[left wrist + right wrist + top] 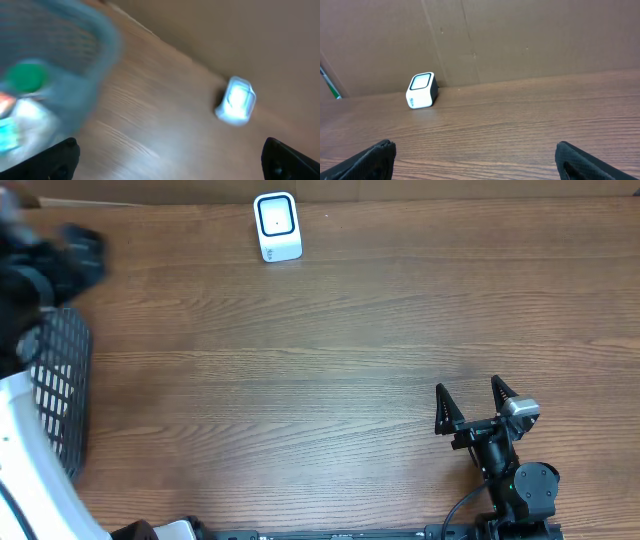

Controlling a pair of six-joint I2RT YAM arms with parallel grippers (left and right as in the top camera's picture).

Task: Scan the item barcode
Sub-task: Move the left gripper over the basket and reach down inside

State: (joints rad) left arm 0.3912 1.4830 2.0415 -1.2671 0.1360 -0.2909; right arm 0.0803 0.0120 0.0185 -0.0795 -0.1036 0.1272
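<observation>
Left gripper (170,145) is held wide and empty, basket (95,30) ahead-left, likely for picking an item; right gripper (468,385) is parked released, scanner (277,225) well ahead.

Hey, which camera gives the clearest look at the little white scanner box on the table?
The right wrist view: the scanner is sharp, showing its dark-framed top window and one side. The overhead view shows the scanner small, from straight above. The left wrist view shows it only as a blurred pale blob.

No readable text; scanner (422,90) marking illegible
</observation>
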